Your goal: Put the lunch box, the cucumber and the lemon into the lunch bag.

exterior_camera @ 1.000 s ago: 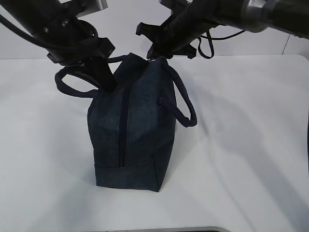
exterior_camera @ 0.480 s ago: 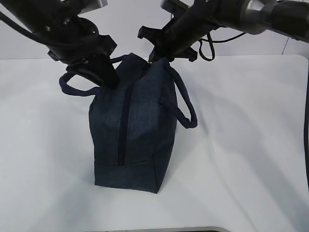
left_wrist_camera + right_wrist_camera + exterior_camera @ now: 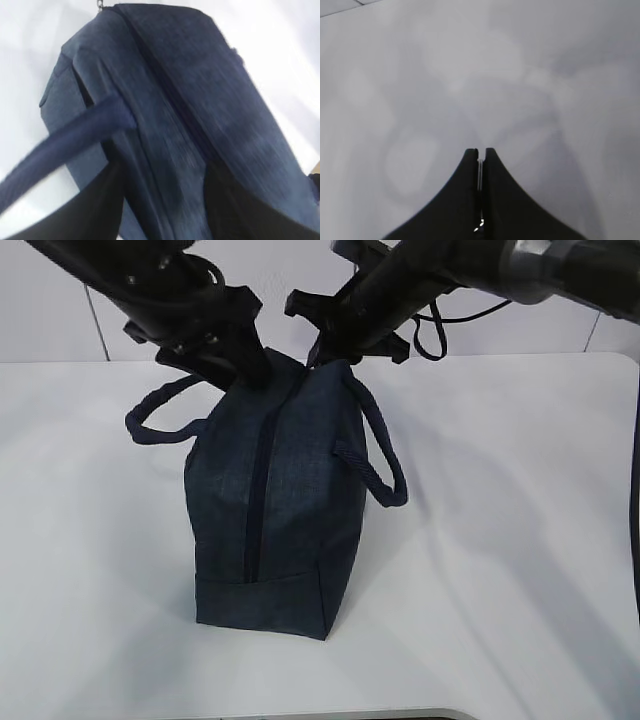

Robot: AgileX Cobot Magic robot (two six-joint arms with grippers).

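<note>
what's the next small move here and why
Probably keep the right pincer, shut at the top end of the lunch bag, where it is and close the left one on the bag's top: the zip looks closed, and the left pincer sits at that same end.

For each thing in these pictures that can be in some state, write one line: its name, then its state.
Lunch bag: upright on the table, top zip closed along its visible length.
Bag handles: hanging down the sides.
Left gripper: at the bag's top end, fingers apart.
Right gripper: fingers shut together, at the bag's far top corner.
</note>
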